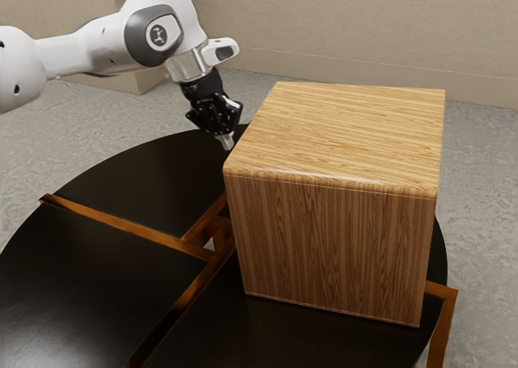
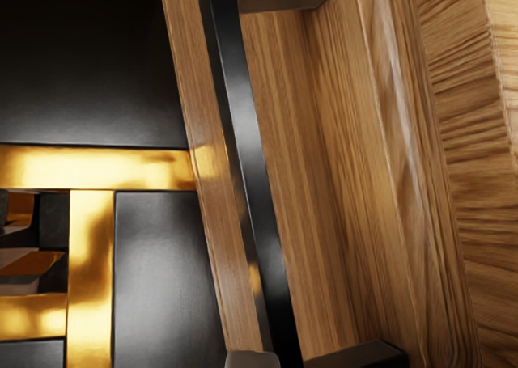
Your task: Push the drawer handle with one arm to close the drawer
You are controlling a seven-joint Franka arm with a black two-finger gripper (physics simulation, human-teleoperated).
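- The cabinet [image 1: 332, 238] stands on the round black bench [image 1: 81, 295], its rounded top edge facing up and its plain side toward the exterior camera.
- In the exterior view, open black top spreads from the cabinet toward the left, crossed by copper-coloured strips [image 1: 113, 221]; at the exterior view's right, the cabinet sits close to the bench's rim.
- The claw [image 1: 227, 144] is just beside the cabinet's upper edge on the exterior view's left, leaving little room between them there.
- The drawer's dark bar handle [image 2: 251, 154] runs along the wood front [image 2: 283, 117], held off it by a bracket at each end; there is a gap between bar and wood.
- How far the drawer stands out, I cannot tell.
- The arm [image 1: 89, 52] comes in from the exterior view's left, bends at the wrist, and slants down toward the cabinet, the claw's tip end lowest.
- Whether the claw is spread or pressed together, I cannot tell; nor can I tell whether it touches the handle.
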